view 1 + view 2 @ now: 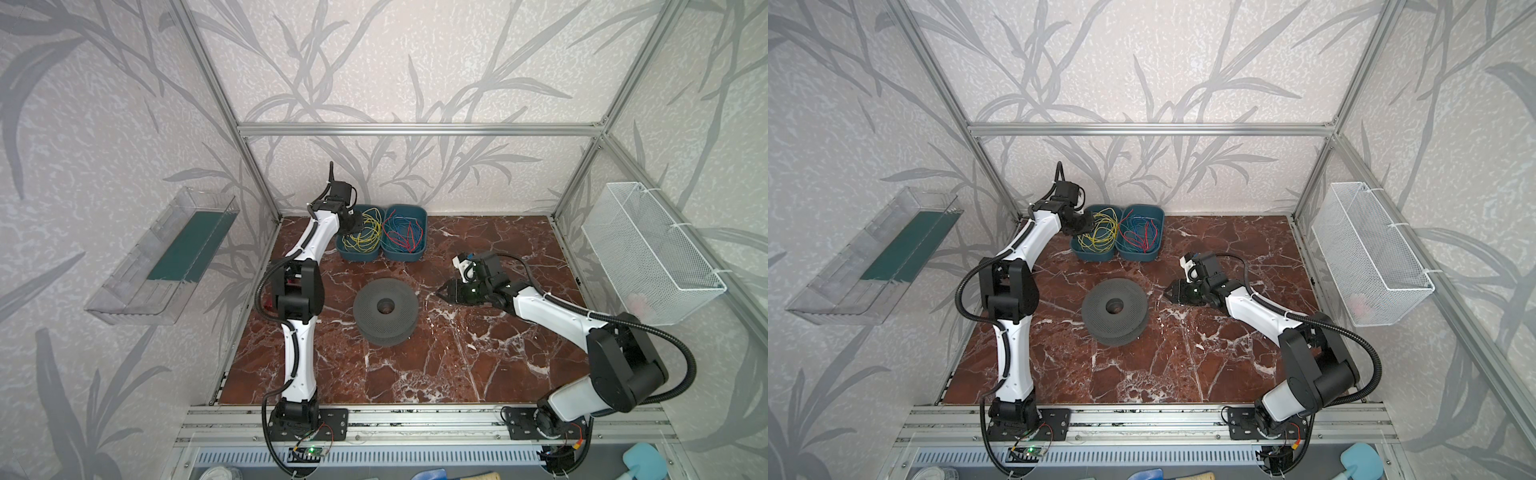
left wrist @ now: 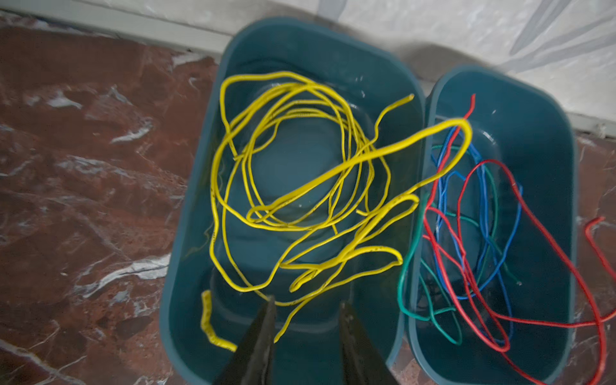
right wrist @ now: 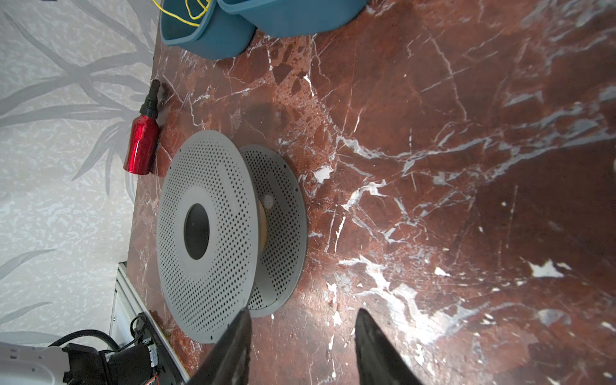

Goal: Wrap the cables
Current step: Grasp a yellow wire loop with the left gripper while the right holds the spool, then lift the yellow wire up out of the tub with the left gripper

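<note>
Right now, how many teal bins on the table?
2, side by side at the back: left bin holds the yellow cables, right bin red, blue and green wires. None seem hidden.

Ahead of me on the marble tabletop (image 1: 457, 353), 2 teal bins (image 1: 403, 256) stand touching, 1 holding red, blue and green wires (image 1: 403, 235), a grey perforated spool (image 1: 368, 307) lies nearer, a red bottle (image 3: 141, 146) lies at the table's edge, and a white mesh basket (image 1: 648, 253) holds something pale, perhaps pink.

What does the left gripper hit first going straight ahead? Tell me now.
Most likely the cables: the left gripper points down into their bin, jaws apart, and a yellow strand lies just ahead of the fingertips. Depth is unclear.
</note>
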Available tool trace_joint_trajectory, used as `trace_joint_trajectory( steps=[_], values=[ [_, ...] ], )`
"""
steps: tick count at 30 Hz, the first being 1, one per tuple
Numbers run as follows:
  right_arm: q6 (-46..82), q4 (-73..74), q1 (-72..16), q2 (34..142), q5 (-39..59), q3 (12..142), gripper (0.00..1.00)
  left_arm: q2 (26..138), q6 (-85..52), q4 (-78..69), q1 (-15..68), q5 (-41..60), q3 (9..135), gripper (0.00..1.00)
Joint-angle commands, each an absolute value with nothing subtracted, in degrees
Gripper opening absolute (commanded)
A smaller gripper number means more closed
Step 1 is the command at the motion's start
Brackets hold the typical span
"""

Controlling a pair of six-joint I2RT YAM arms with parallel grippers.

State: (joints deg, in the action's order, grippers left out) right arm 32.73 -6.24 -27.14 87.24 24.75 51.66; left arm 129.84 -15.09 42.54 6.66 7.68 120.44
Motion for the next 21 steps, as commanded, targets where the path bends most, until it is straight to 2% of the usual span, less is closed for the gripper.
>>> trace_joint_trajectory(
  steps=[1, 10, 16, 18, 21],
  values=[
    [32.40, -4.62, -26.81, 88.04, 26.36, 51.33, 0.50, 131.69, -12.69, 44.31, 7.15, 9.67, 122.44, 0.34],
    [32.96, -3.14, -26.59, 89.65, 27.16, 50.62, 0.50, 136.04, -8.82, 41.64, 7.92, 4.82, 126.80, 0.36],
    [33.13, -2.99, -26.25, 89.83, 27.29, 50.33, 0.50, 140.09, -7.56, 42.66, 8.18, 5.23, 131.76, 0.35],
    [33.08, -3.16, -26.14, 89.43, 27.16, 50.27, 0.50, 140.64, -7.13, 42.75, 8.18, 5.11, 132.19, 0.32],
    [32.95, -3.43, -25.93, 88.82, 26.99, 50.03, 0.49, 140.56, -6.23, 42.54, 8.17, 3.81, 131.98, 0.20]
  ],
)
